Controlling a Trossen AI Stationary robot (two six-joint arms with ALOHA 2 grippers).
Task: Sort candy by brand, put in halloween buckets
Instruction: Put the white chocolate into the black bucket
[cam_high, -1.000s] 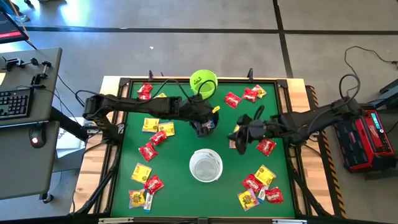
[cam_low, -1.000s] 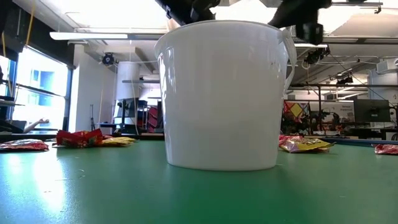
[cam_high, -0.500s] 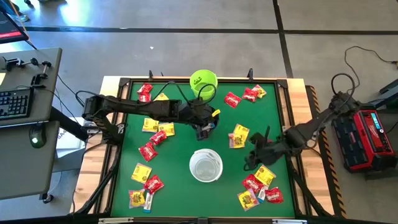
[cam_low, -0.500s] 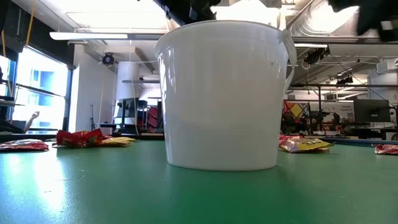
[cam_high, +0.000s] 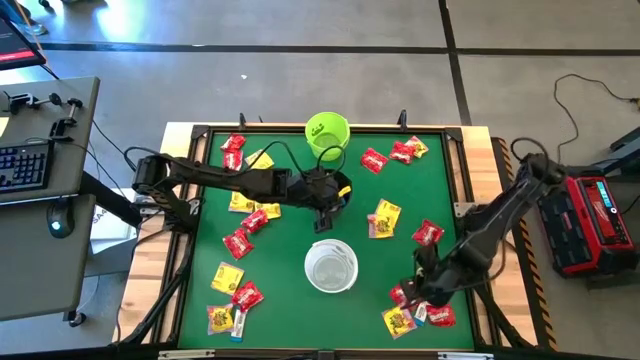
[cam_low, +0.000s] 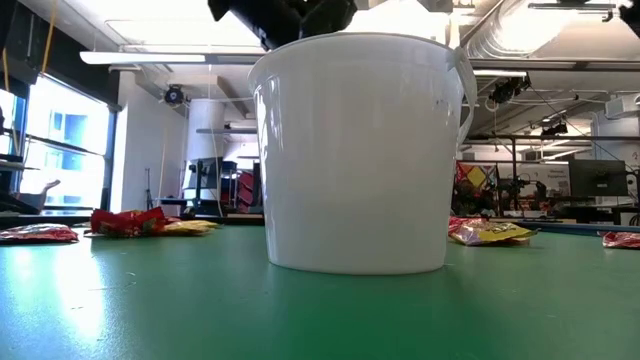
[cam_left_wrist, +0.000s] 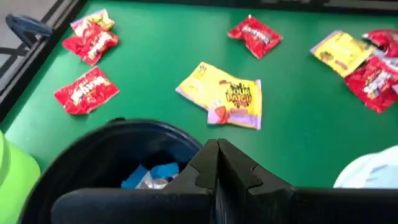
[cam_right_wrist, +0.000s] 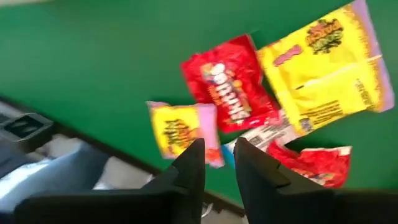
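On the green desk (cam_high: 300, 240), listed left to right. Left side: loose candy, with red packets (cam_high: 232, 146) near the far edge, yellow packets (cam_high: 241, 201) and red ones (cam_high: 238, 243) mid-desk, and a mixed heap (cam_high: 228, 308) at the near left corner. Left arm: reaches in from the left edge toward the middle; left tool (cam_high: 325, 207) closed, its fingers (cam_left_wrist: 217, 163) pressed together with nothing between them, poised over the black bucket (cam_left_wrist: 118, 155), which holds small blue-and-white pieces (cam_left_wrist: 151, 174). Far edge, centre: lime green bucket (cam_high: 327, 133), upright, just beyond the black one. Near centre: white bucket (cam_high: 331, 266), upright, apart from the other two; it fills the low view. Right of centre: two yellow packets (cam_high: 384, 217) with purple edges, overlapping; a red packet (cam_high: 428, 234) beside them; red and yellow packets (cam_high: 400, 154) at the far right corner. Near right corner: right tool (cam_high: 424, 297) low over a heap of candy, fingers (cam_right_wrist: 189, 168) slightly parted, gripping nothing visible; under it a red packet (cam_right_wrist: 227, 93), a large yellow packet (cam_right_wrist: 326, 62), a small yellow packet (cam_right_wrist: 180, 127), a blue-and-white piece (cam_right_wrist: 261, 137) and another red packet (cam_right_wrist: 311, 162), overlapping one another.
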